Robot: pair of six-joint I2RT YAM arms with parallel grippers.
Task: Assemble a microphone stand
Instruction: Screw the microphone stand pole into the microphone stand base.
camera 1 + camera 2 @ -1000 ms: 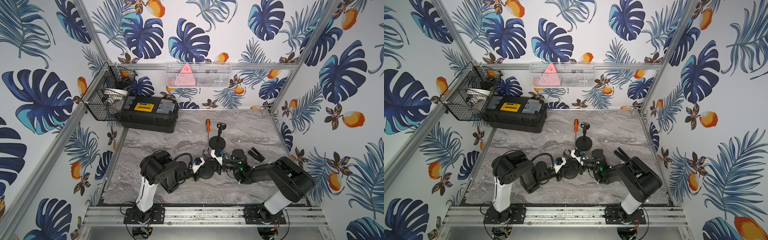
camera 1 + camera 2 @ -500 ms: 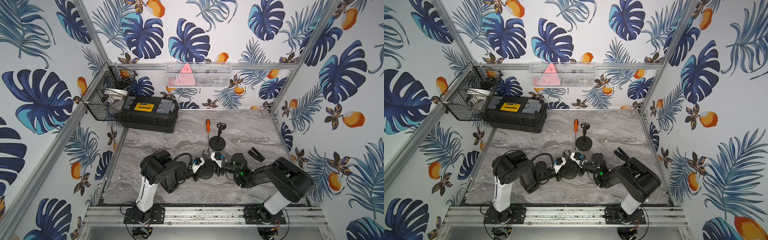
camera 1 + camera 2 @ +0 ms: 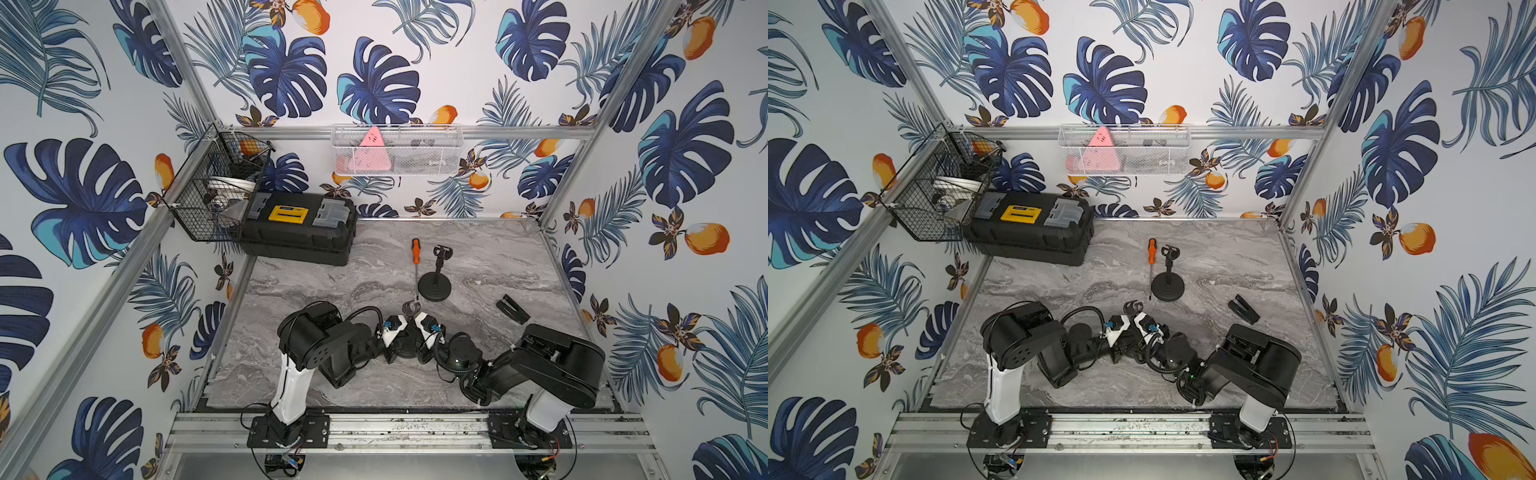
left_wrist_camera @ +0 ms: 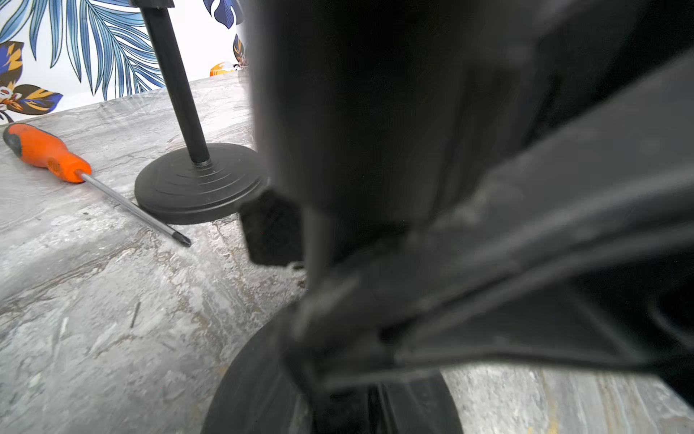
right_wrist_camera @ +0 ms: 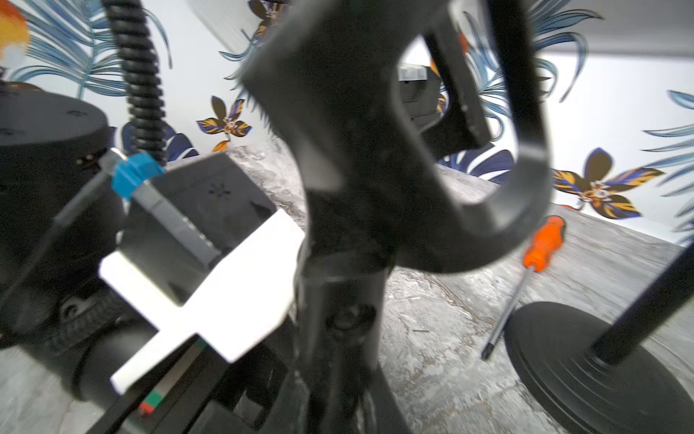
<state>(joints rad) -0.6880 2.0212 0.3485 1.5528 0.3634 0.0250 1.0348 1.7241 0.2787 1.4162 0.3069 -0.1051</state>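
**Nose to nose, and everything hangs on one upright line**

The left claw (image 3: 401,338) points in from the left and the right claw (image 3: 417,338) from the right. They meet low at the front of the table (image 3: 332,291), tips all but touching. I cannot tell whether either one is clamped. From above the fingers are black buried in black, and both wrist views are dark blur at close range. The right one looks hard up against the pole to me, but I won't swear to a grip.

Now the bit that matters. The pole (image 5: 338,300) stands upright, rising straight up between the two claws, and neither arm is nearer than the other. Its clip (image 3: 409,308) pokes out above them, clear of both. Below them the round base (image 4: 255,387) sits flat on the table, mostly hidden in both top views.

So my guess is that any twist or press has to run along that vertical line, with one claw steadying low and the other working the pole. I can't see from here whether pole and base are joined yet.

Further out, toward the back wall, there's a second stand (image 3: 435,286), whole and upright. The screwdriver (image 4: 45,152) lies by it, shaft passing just beside it. Off to the right, well apart, a loose black part (image 3: 511,309) lies on the table.
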